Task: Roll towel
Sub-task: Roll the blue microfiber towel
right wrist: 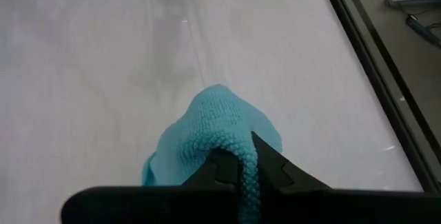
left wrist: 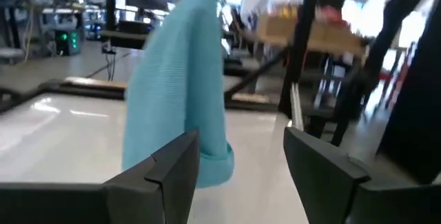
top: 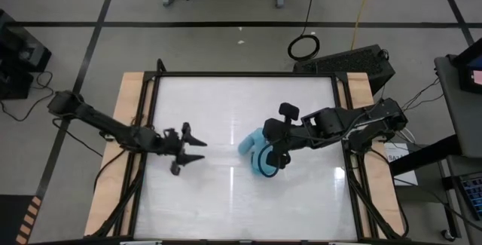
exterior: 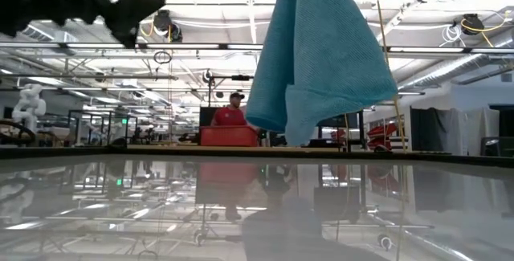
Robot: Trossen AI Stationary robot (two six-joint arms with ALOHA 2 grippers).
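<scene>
The turquoise-blue towel hangs in the air over the middle of the table, right of centre. In the low view the towel drops from the top of the picture, and its lower hemmed end is clear of the table top. My right gripper is shut on the towel's upper part. My left gripper is open and empty over the table's left half, and its fingers point toward the towel from a short way off. My right gripper pinches a bunched upper part of the towel between its two fingers, which point down from above. How many layers it holds, I cannot tell. The towel hangs slack below the fingers, lifted clear of the table.
The glossy white table top has a dark frame rail and wooden side strips around it. A person in red stands behind a red bin far beyond the table's far edge.
</scene>
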